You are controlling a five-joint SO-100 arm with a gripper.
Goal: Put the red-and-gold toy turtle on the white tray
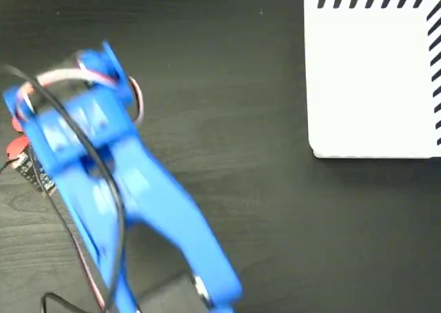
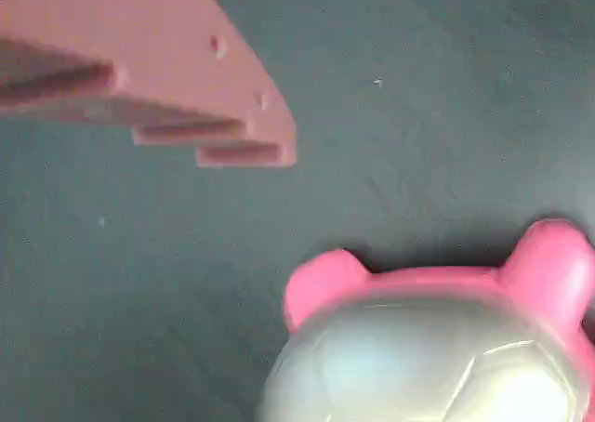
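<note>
- The red-and-gold toy turtle (image 2: 437,348) lies on the dark desk (image 2: 446,115), just below one claw finger (image 2: 186,87) in the wrist view.
- Whether the claw is open or closed cannot be told.
- The white tray (image 1: 372,78) lies well right of the blue arm (image 1: 117,182).

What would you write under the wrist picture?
Pincer finger hovering over dark table beside the toy turtle.

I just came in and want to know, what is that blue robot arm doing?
The blue robot arm is leaning over a dark table, right above a toy turtle with pink legs and a shiny shell. In the wrist view one finger hangs beside the turtle without touching it, so nothing is grabbed yet. The white tray with black stripes sits empty at the far corner.
</note>
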